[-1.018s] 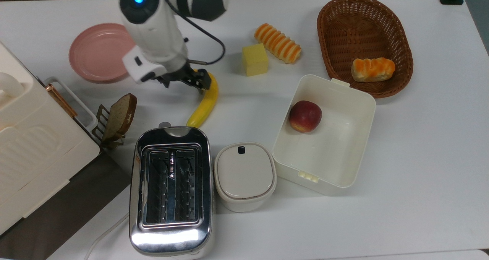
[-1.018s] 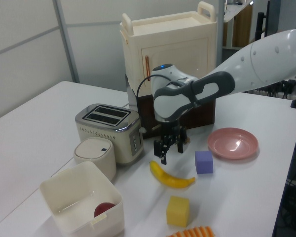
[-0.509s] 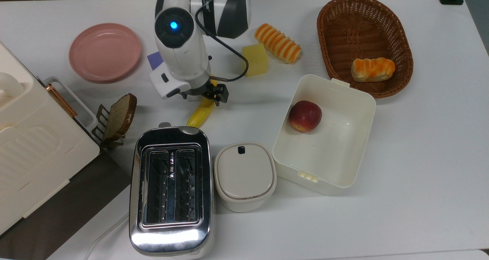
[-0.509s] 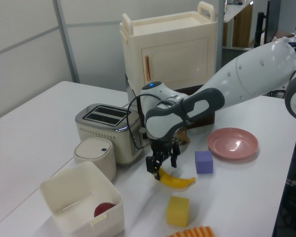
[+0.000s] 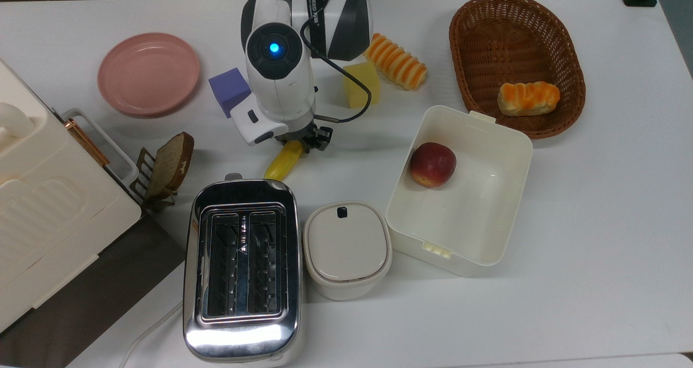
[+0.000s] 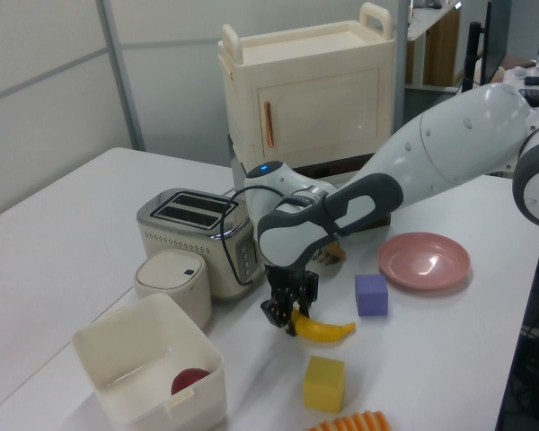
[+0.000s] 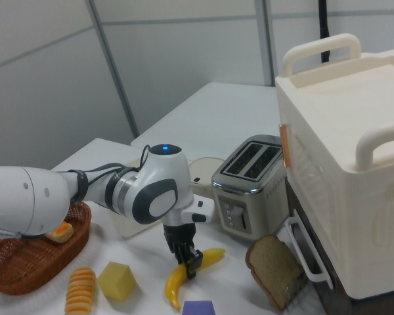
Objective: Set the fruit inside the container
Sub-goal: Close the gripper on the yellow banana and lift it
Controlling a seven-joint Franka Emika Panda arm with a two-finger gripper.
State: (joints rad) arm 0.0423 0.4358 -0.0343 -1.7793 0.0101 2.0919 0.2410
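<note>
The yellow banana [image 5: 283, 162] lies on the white table just beyond the toaster. My gripper [image 5: 303, 143] is low over its upper part, open, with a finger on each side of the banana [image 6: 324, 330]; the arm hides the fruit's far end in the top view. In the right view the gripper [image 7: 187, 260] stands across the middle of the banana [image 7: 177, 283]. The cream-white container [image 5: 478, 214] sits at the top view's right of the banana, with a red apple [image 5: 432, 164] inside. In the left view the gripper [image 6: 283, 316] is beyond the container [image 6: 126, 352].
A chrome toaster [image 5: 241, 265] and a lidded off-white pot [image 5: 346, 248] stand in front of the banana. A purple cube [image 5: 229, 90], yellow cube [image 5: 361, 83], striped roll [image 5: 398, 62], pink plate [image 5: 147, 73], wicker basket [image 5: 490, 19] and bread slice [image 5: 170, 162] surround it.
My arm has swung toward the top view's right and come down over the banana, uncovering the purple cube. The banana has not moved.
</note>
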